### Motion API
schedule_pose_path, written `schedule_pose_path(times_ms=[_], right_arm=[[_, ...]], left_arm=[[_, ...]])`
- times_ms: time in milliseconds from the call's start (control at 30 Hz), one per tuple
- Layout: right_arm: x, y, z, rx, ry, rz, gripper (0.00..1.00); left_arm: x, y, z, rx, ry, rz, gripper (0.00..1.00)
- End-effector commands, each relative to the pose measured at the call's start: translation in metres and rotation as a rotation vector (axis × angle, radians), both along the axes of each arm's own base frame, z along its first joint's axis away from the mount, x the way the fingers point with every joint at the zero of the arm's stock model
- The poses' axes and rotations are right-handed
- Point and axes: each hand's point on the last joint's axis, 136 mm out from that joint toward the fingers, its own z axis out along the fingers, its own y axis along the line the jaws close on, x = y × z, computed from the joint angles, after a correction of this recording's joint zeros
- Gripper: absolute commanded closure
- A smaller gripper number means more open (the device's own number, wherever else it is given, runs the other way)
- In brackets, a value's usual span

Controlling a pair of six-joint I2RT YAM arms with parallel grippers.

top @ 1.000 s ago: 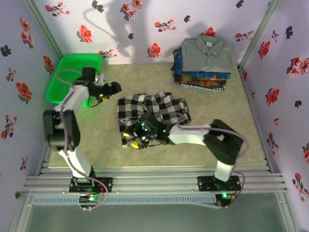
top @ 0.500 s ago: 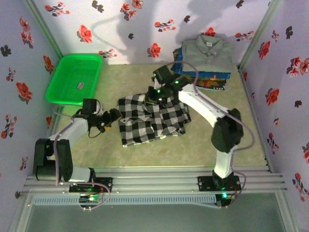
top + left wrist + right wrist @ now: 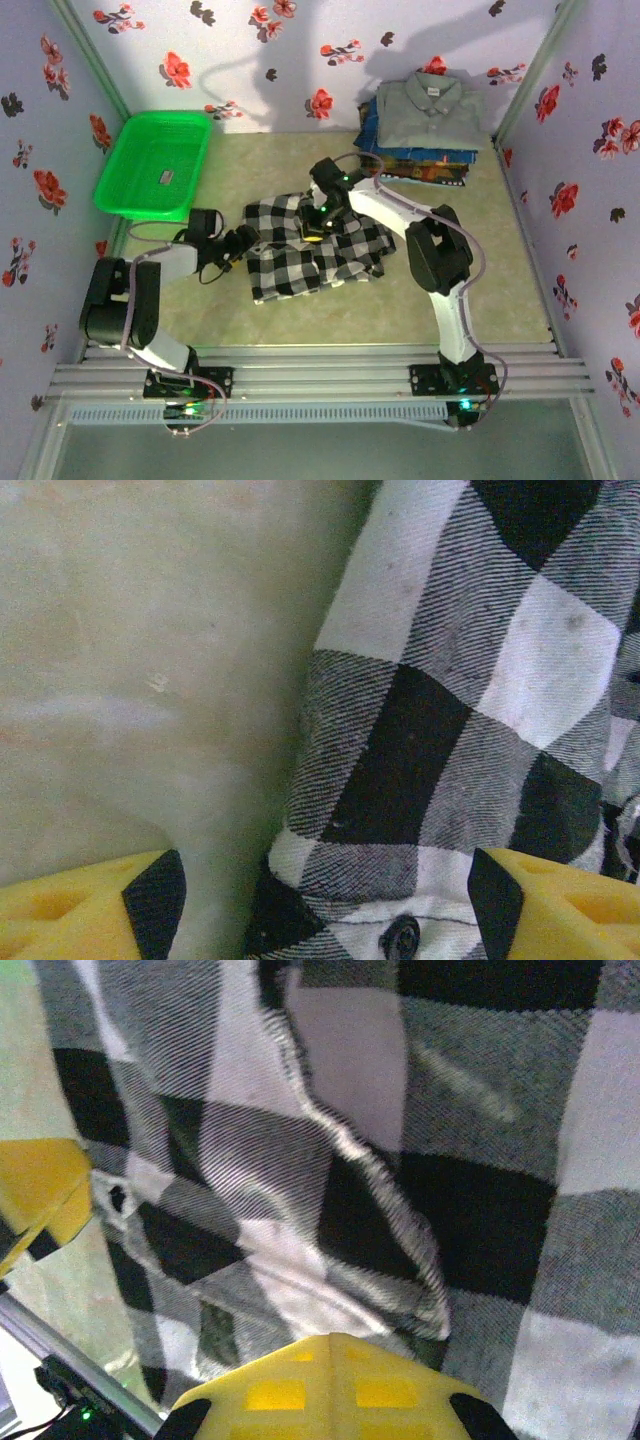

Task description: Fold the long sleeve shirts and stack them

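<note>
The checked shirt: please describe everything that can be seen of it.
The shirt is soft woven cloth in black, white and grey checks, with a dark button at one edge. It lies loosely folded and wrinkled on the table. The open left claw straddles that edge; the shut right claw is moving above the shirt.

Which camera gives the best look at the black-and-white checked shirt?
The top external view: nearly the whole checked shirt shows, on the table. The left wrist view gives its edge and a button; the right wrist, close-up folds.
</note>
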Motion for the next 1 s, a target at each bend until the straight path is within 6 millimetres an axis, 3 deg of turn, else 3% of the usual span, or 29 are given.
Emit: schedule_pose_path(times_ms=[0, 267, 433, 567, 700, 833, 967], right_arm=[[0.009, -0.002, -0.012, 0.006, 0.000, 0.006, 0.94], [0.020, -0.013, -0.038, -0.023, 0.020, -0.024, 0.95], [0.025, -0.016, -0.056, -0.030, 0.034, -0.051, 0.95], [0.025, -0.020, -0.070, -0.043, 0.045, -0.073, 0.95], [0.025, -0.028, -0.079, -0.061, 0.051, -0.127, 0.96], [0.019, -0.027, -0.082, -0.050, 0.063, -0.174, 0.96], [0.007, -0.009, -0.082, -0.025, 0.068, -0.189, 0.96]], left_arm=[[0.014, -0.012, -0.016, 0.027, -0.018, -0.007, 0.23], [0.015, -0.035, -0.025, 0.026, 0.018, -0.047, 0.38], [0.008, -0.054, -0.026, 0.051, 0.044, -0.115, 0.59], [0.008, -0.054, -0.017, 0.095, 0.048, -0.137, 0.80], [0.006, -0.041, 0.018, 0.231, 0.047, -0.217, 0.87], [0.006, -0.023, 0.069, 0.388, 0.005, -0.309, 0.91], [0.010, -0.012, 0.114, 0.498, -0.034, -0.374, 0.93]])
